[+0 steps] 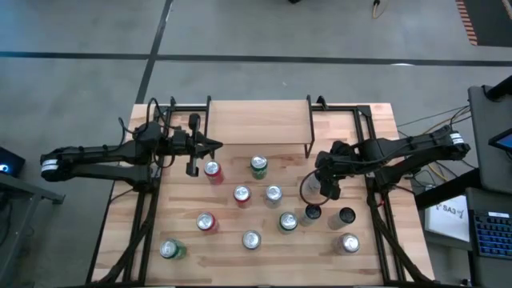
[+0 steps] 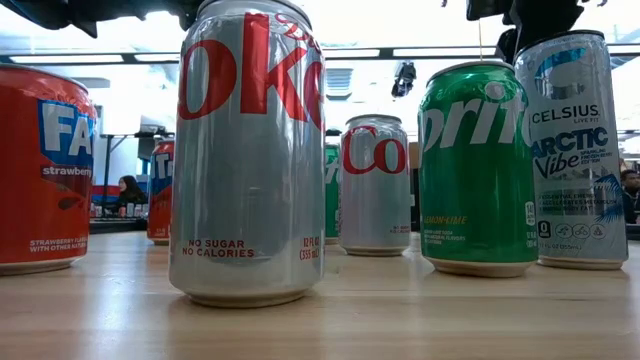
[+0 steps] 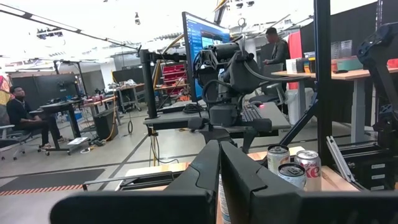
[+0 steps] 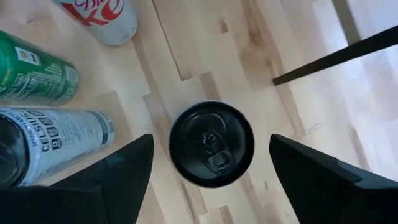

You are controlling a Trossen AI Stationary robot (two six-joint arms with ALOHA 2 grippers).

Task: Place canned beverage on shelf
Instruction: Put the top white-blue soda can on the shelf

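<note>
A black can (image 4: 211, 144) stands upright on the tabletop, seen from above with its pull-tab up; in the high view the black can (image 1: 310, 190) is just near of the shelf's right end. My right gripper (image 4: 208, 171) points down over it, open, one finger on each side of the can's top with a gap on both sides. The shelf (image 1: 258, 122), a raised light-wood board on black legs, sits at the table's far middle with nothing on it. My left gripper (image 1: 216, 146) hangs shut and holding nothing by the shelf's left end.
Several cans stand on the table near of the shelf: red (image 1: 213, 170), green (image 1: 258, 166), silver (image 1: 274, 194), two more black ones (image 1: 312, 213) (image 1: 346, 216), others nearer. A Celsius can (image 4: 56, 140) and a green can (image 4: 34, 71) stand close beside my right gripper. A black shelf leg (image 4: 336, 59) runs nearby.
</note>
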